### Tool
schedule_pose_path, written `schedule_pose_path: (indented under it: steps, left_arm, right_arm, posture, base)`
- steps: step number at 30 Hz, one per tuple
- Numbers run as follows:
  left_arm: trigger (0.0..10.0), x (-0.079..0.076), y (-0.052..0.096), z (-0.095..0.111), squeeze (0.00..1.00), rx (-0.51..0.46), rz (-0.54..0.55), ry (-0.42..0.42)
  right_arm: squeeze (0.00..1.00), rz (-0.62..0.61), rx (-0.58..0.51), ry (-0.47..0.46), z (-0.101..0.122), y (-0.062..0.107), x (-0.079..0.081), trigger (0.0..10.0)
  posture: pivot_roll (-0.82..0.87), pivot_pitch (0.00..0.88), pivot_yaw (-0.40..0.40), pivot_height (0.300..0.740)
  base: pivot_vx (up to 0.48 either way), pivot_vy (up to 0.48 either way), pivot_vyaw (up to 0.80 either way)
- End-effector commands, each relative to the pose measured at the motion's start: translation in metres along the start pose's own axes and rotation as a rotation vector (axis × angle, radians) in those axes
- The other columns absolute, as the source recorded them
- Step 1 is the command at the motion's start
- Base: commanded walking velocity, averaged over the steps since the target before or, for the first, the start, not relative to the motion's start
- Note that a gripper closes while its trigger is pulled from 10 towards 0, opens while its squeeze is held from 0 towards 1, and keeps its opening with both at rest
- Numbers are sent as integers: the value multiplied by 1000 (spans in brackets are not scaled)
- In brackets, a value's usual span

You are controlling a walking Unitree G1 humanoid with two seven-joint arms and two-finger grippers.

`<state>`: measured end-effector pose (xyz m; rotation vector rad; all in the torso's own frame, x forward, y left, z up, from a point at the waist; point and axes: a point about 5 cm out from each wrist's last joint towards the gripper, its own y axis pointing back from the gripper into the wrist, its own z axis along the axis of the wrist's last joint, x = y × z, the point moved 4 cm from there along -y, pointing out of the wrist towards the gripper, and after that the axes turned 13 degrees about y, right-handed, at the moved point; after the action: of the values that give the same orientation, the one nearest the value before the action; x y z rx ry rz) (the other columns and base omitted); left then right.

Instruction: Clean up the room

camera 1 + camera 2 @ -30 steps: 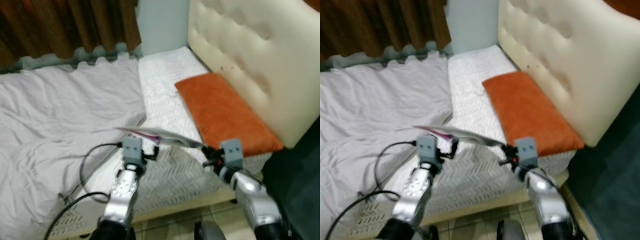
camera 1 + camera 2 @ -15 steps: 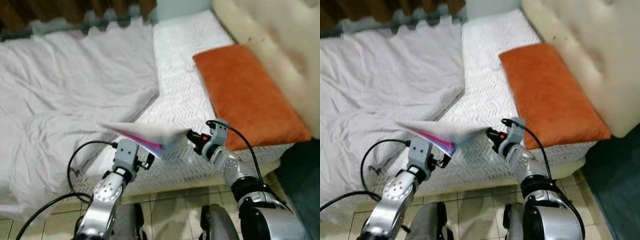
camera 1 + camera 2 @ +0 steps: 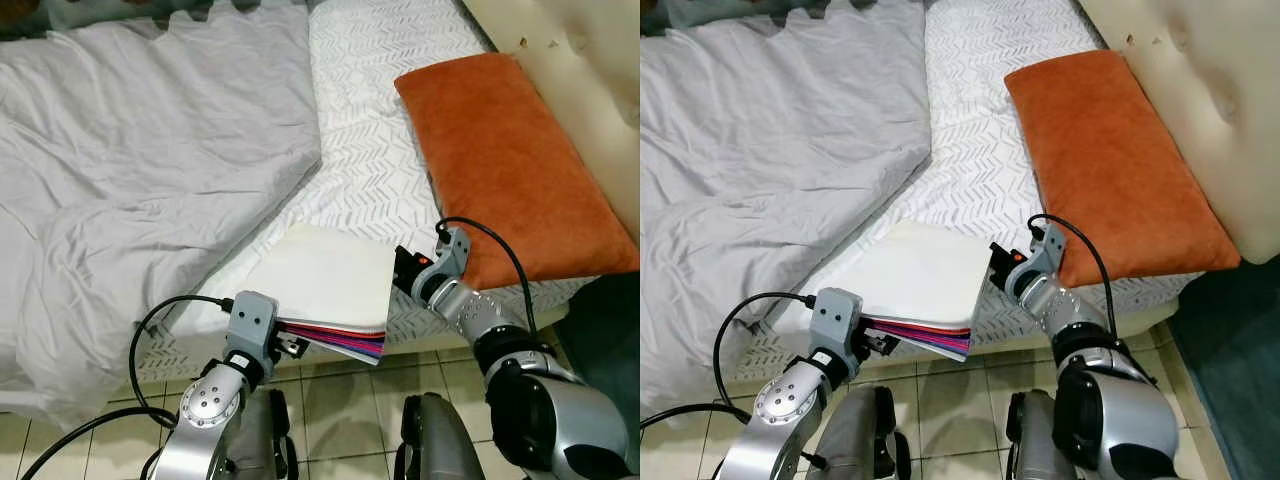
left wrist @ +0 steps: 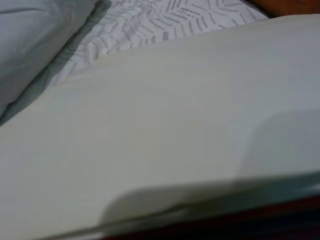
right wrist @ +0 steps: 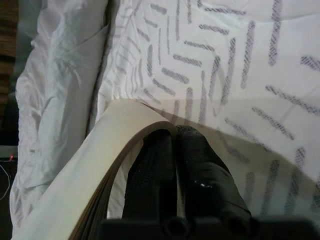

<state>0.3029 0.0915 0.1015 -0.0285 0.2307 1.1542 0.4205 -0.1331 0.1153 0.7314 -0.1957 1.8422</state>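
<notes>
A magazine [image 3: 325, 285] with a plain cream cover and pink and purple page edges is held flat just above the near edge of the bed [image 3: 380, 150]. My left gripper [image 3: 292, 346] is shut on its near left corner; the cream cover [image 4: 160, 125] fills most of the left wrist view. My right gripper [image 3: 402, 270] grips the magazine's right edge. Its two black fingers [image 5: 200, 165] are pressed together, with the cover's edge [image 5: 65, 190] curling over them.
An orange pillow [image 3: 510, 160] lies on the patterned white sheet against the cream padded headboard [image 3: 590, 80]. A crumpled grey duvet [image 3: 130, 150] covers the bed's left part. Tiled floor [image 3: 330, 410] lies below my arms, and dark flooring [image 3: 610, 310] at the right.
The camera has tilted down toward the bed's edge. The magazine, seen edge-on and raised before, now sits lower with its cover facing up. My right gripper has moved slightly farther from the left.
</notes>
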Motion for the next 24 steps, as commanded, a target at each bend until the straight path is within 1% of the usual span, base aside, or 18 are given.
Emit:
schedule_pose_path:
  steps: [1, 3, 4, 5, 6, 8, 9, 11, 12, 13, 14, 15, 16, 17, 18, 19, 22, 24]
  left_arm:
    - [10000, -3, 5, -4, 0, 22, -2, 13]
    - [10000, -8, 4, -4, 0, 26, -13, 18]
    - [10000, -8, 4, -4, 0, 26, -13, 18]
    - [10000, -8, 4, -4, 0, 27, -14, 20]
    - [10000, -9, 5, -4, 0, 31, -14, 23]
    - [10000, -9, 5, -4, 0, 30, -13, 26]
    - [10000, -8, 4, -3, 0, 22, -10, 30]
    - [10000, -7, 4, -3, 0, 21, -9, 32]
    - [10000, -7, 3, -3, 0, 21, -9, 32]
    - [10000, -8, 1, -3, 0, 20, -10, 33]
    - [10000, -9, -2, -3, 0, 17, -13, 35]
    - [10000, -10, -3, -3, 0, 15, -14, 35]
    - [10000, -10, -6, -1, 0, 9, -16, 37]
    - [10000, -11, -8, -1, 0, 6, -17, 39]
    - [10000, -12, -12, 2, 0, -3, -22, 34]
    - [10000, -12, -12, 2, 0, -3, -22, 34]
    - [10000, -13, -17, 4, 0, -13, -24, 32]
    - [10000, -12, -20, 6, 0, -20, -22, 32]
  right_arm:
    - [0, -17, 29, 11, 3, 0, -1, 10000]
    - [0, 16, 131, -49, 7, 1, 7, 10000]
    - [0, 16, 131, -49, 7, 1, 7, 10000]
    - [0, 29, 193, -70, 3, 3, 10, 10000]
    - [0, 29, 305, -89, -7, 9, 10, 10000]
    - [0, 3, 295, -129, -2, 12, 3, 10000]
    - [0, -58, 253, -146, 14, 19, -11, 10000]
    - [0, -68, 245, -148, 23, 21, -13, 10000]
    - [0, -83, 222, -104, 34, 22, -14, 10000]
    - [0, -109, 181, -18, 48, 22, -16, 10000]
    - [0, -214, 49, 258, 83, 25, -26, 10000]
    - [0, -263, -23, 407, 100, 28, -28, 10000]
    - [0, -355, -124, 659, 127, 34, -27, 10000]
    - [0, -401, -186, 824, 144, 39, -22, 10000]
    - [0, -510, -410, 1189, 184, 53, 5, 10000]
    - [0, -510, -410, 1189, 184, 53, 5, 10000]
    - [0, -526, -575, 1441, 199, 60, 36, 10000]
    - [0, -502, -664, 1579, 198, 60, 56, 10000]
  posture:
    - [99, 352, 81, 635]
    - [97, 343, 77, 635]
    - [97, 343, 77, 635]
    - [95, 341, 73, 635]
    - [93, 337, 69, 635]
    - [86, 327, 57, 635]
    - [77, 318, 52, 635]
    - [73, 313, 51, 635]
    - [68, 305, 50, 635]
    - [55, 291, 47, 635]
    - [49, 281, 44, 635]
    - [46, 276, 44, 635]
    - [38, 267, 44, 635]
    - [33, 262, 43, 635]
    - [26, 253, 42, 635]
    - [26, 253, 42, 635]
    - [20, 237, 39, 635]
    - [13, 231, 40, 635]
  base:
    - [0, 0, 0]
    - [0, 0, 0]
    - [0, 0, 0]
    - [0, 0, 0]
    - [0, 0, 0]
    - [0, 0, 0]
    - [0, 0, 0]
    - [0, 0, 0]
    - [0, 0, 0]
    - [0, 0, 0]
    - [0, 0, 0]
    - [0, 0, 0]
    - [0, 0, 0]
    - [0, 0, 0]
    - [0, 0, 0]
    - [0, 0, 0]
    - [0, 0, 0]
    - [0, 0, 0]
